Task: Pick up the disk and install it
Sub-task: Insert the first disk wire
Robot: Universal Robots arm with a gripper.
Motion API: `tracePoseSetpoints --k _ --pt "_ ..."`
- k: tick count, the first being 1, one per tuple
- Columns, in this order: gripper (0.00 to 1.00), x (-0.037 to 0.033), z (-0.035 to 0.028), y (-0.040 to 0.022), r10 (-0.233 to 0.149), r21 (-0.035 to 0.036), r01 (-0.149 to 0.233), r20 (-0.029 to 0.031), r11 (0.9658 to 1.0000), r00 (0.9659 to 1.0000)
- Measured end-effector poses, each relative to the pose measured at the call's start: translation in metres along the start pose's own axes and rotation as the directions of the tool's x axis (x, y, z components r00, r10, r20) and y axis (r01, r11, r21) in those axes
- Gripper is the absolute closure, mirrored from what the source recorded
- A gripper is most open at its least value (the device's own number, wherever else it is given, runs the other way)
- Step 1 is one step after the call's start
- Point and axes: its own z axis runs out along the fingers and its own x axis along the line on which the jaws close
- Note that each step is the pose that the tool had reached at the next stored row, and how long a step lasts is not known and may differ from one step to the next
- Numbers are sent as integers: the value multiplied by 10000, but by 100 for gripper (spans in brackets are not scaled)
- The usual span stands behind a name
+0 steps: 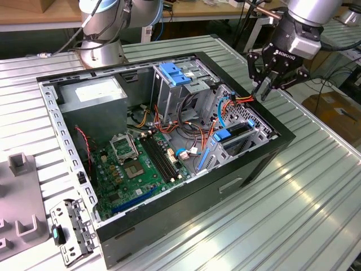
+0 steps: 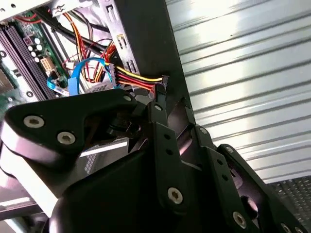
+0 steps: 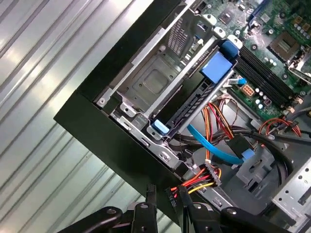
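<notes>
The open computer case (image 1: 169, 226) lies on its side on the ribbed metal table (image 1: 299, 214), with the motherboard (image 1: 135, 164) facing up. The disk (image 1: 239, 131) (image 3: 192, 104) is seated in the lower drive cage (image 1: 258, 135) (image 3: 155, 80), at the end of the case on the exterior view's right. It stands with a narrow dark edge up. Its long axis runs from the case's outer wall in toward the motherboard. There is a blue plastic piece at each end: the larger one next to the motherboard, the smaller one near the wall.

The gripper (image 1: 264, 90) (image 3: 166, 193) hangs over the case's far rim on the exterior view's right. It is just beyond the lower drive cage and apart from the disk. At its tip is a black power connector (image 3: 171, 193) (image 2: 163, 83) on yellow, red and black wires that lead back into the case. Whether the gripper is clamped on that connector or only standing around it cannot be told. A blue data cable (image 3: 214, 145) (image 2: 80, 73) curls loose beside the wires, between the lower drive cage and the other drive cage.
</notes>
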Motion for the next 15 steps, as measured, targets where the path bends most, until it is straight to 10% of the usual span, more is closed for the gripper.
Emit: tracePoseSetpoints --k 8,15 --pt "69 -10 57 -8 -1829 149 1827 142 9831 9830" --pt "77 -16 98 -15 -2106 177 2103 164 9775 9774"
